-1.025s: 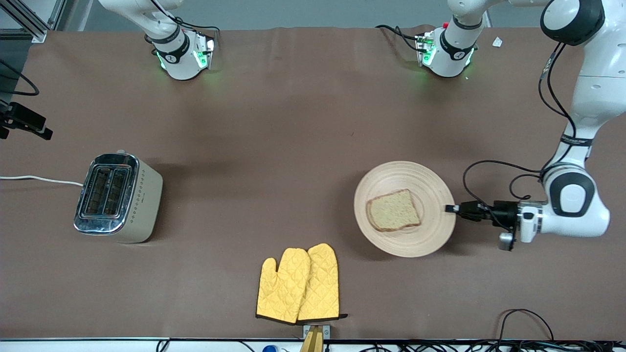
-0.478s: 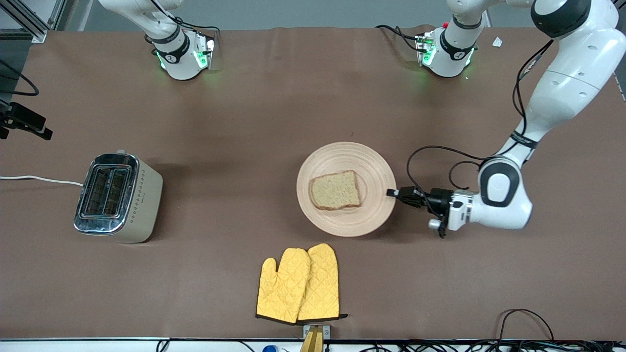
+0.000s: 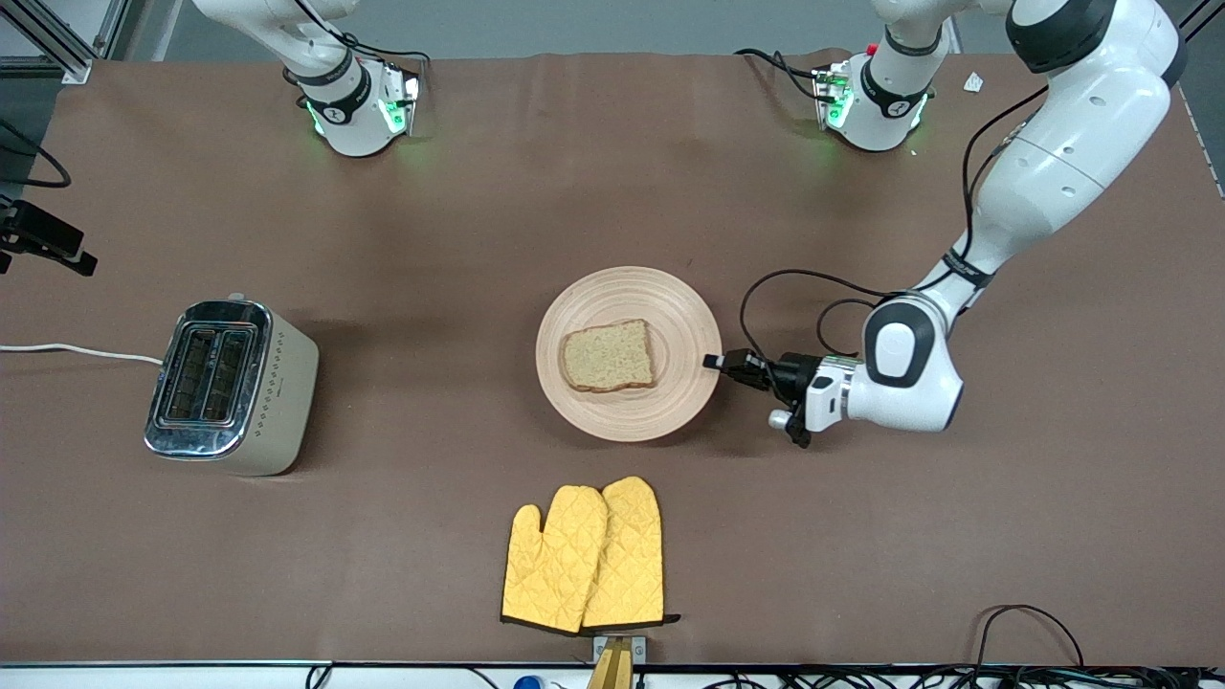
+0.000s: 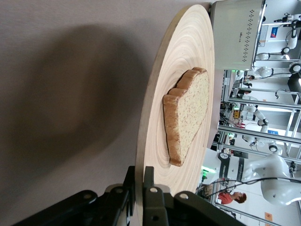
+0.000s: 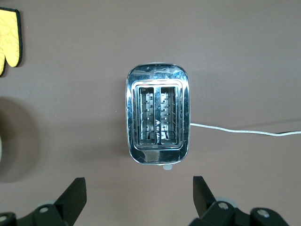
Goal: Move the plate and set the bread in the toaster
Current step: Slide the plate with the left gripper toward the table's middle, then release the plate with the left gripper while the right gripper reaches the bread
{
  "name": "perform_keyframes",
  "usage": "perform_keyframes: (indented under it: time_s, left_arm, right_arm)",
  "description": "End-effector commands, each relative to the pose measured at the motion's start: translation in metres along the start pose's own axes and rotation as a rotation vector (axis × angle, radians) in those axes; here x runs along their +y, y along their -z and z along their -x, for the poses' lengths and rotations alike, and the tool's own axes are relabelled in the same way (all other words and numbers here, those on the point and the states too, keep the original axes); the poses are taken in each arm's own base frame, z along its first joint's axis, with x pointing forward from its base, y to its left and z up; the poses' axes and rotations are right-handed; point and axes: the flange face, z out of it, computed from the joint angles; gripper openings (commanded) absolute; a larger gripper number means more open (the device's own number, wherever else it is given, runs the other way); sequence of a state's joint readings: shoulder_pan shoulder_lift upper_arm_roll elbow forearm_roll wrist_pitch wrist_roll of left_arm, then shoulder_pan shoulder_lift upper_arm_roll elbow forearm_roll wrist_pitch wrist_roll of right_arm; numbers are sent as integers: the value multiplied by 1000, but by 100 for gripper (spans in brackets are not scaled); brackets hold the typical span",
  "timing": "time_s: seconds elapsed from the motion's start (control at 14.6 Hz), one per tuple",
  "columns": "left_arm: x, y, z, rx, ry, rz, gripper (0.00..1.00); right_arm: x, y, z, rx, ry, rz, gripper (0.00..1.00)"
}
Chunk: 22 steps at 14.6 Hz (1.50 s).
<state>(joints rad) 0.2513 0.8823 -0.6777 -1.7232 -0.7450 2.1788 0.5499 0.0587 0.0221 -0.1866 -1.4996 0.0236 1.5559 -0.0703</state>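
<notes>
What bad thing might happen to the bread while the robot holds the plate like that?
The left gripper pinches the plate only at its rim, so the plate might tip or slip. The bread lies loose on it and might slide off. The oven mitts lie nearer the camera and could snag the plate if it swings that way.

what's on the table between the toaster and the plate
Nothing: in the front view only bare brown tabletop lies between the toaster and the plate. The yellow oven mitts lie nearer the camera, off that line.
</notes>
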Motion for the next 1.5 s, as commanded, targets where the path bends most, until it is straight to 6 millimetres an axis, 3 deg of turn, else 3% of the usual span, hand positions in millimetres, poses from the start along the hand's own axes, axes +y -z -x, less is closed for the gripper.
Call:
perform_keyframes:
  time_s: [0.0,0.14,0.48,0.62,0.75,0.82,0.96,1.03,1.16,1.23,1.44]
  left_arm:
    - [4,-22,4,17,23,18,0]
    - [1,-34,7,14,21,7,0]
    - [-9,-56,9,21,27,-12,1]
    - [-14,-56,10,22,31,-14,9]
    - [-14,-55,10,23,44,-15,55]
    - [-15,-52,10,27,50,-17,100]
    - [-10,-36,3,51,107,-27,100]
    - [-1,-22,-3,67,148,-48,100]
    - [22,21,-20,111,195,-113,100]
    - [24,48,-24,132,208,-157,100]
    - [20,155,-28,119,189,-227,100]
  right_arm:
    - [8,20,3,40,-24,-9,100]
    - [8,26,4,45,-20,-12,100]
    - [-23,10,-2,12,31,-17,100]
    - [-41,-10,-8,-31,61,-16,100]
    - [-61,-34,-14,-94,91,-11,100]
    - [-80,-42,-18,-106,111,-20,100]
    - [-115,-64,-29,-105,131,-95,100]
    - [-127,-75,-36,-96,112,-106,100]
    - [-177,-103,-43,-105,76,-100,100]
    - [-206,-116,-44,-98,55,-96,100]
    - [-289,-175,-45,-83,48,-74,100]
